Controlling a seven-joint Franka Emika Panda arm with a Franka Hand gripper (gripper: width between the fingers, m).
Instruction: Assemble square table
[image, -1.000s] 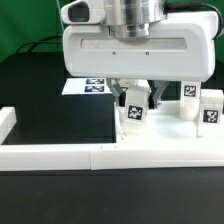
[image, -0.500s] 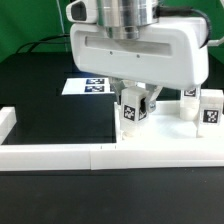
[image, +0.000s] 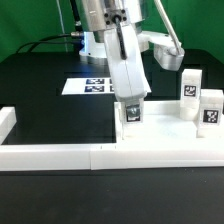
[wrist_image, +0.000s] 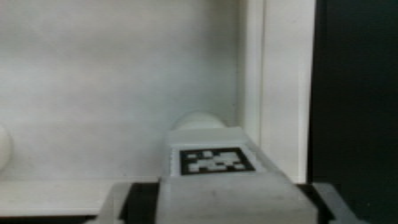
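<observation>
So a small white tagged leg (image: 131, 112) is gripped upright, long axis vertical, by the gripper (image: 131, 103) at center frame, over the white tabletop (image: 165, 140). Only a black-and-white tag marker (wrist_image: 219, 161) is shown; no readable writing is seen.

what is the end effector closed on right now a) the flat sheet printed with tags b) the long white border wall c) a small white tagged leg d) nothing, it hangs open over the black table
c: in both views the end effector grips a small white tagged plastic leg, held upright over the white square tabletop; two more tagged legs stand apart toward the exterior view's right.
</observation>
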